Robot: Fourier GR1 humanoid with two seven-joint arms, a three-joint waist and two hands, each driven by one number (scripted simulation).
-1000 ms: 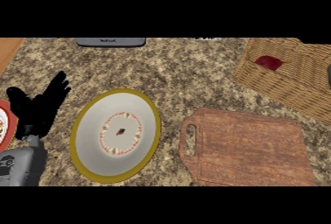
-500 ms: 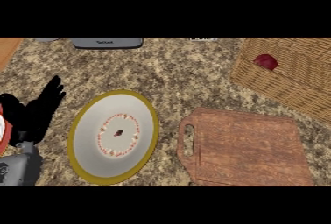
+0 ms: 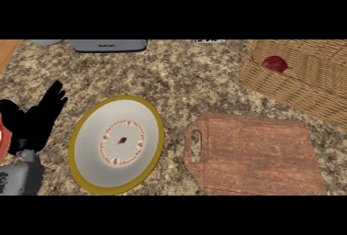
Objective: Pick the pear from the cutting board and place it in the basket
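Overhead, a speckled stone counter (image 3: 176,82) fills the view. At about two o'clock sits a woven wicker basket (image 3: 305,87), and inside it, near its upper left corner, lies a dark red pear (image 3: 274,64). At about four o'clock lies a brown wooden cutting board (image 3: 254,156) with a handle slot on its left side; nothing rests on it. Just left of the board, around eight o'clock from centre, is a round plate (image 3: 119,144), grey with a yellow rim and a ring of small red marks around its middle. At nine o'clock, at the view's left edge, the black left hand (image 3: 37,121) rests with its fingers straight and released, pointing upward and holding nothing, just left of the plate. Its grey forearm (image 3: 17,176) enters at eight o'clock. A grey appliance (image 3: 108,45) sits at eleven o'clock along the top edge. The right hand does not show.
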